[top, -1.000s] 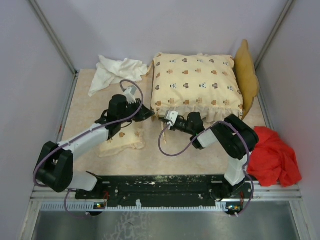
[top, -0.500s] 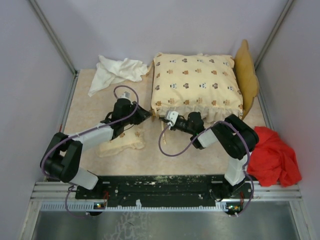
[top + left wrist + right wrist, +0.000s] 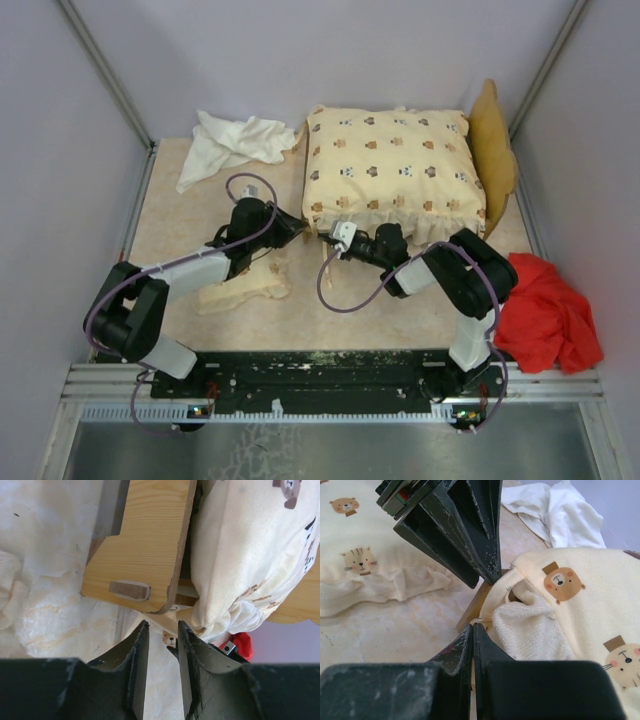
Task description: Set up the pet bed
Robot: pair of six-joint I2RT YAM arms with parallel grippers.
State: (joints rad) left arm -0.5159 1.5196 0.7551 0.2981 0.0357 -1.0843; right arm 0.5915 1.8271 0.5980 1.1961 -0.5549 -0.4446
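Cushion-seating looks to be the step in hand: the animal-print cushion (image 3: 395,170) lies on the wooden bed frame (image 3: 145,540) at the far middle of the table (image 3: 165,220), with the wavy headboard (image 3: 492,150) at its right end, and the work is at its near-left corner. The left gripper (image 3: 160,627) hovers just off the frame's corner, jaws a narrow slit apart with nothing between them. The right gripper (image 3: 472,627) is pressed closed with its tips at the cushion's frilled hem; whether a fold of fabric is caught there I cannot tell. The small pillow (image 3: 245,285) lies on the table, near and to the left of the frame and not yet on the bed. The next move probably calls for more work with the left gripper at the cushion's near-left corner. The cushion hides most of the frame.
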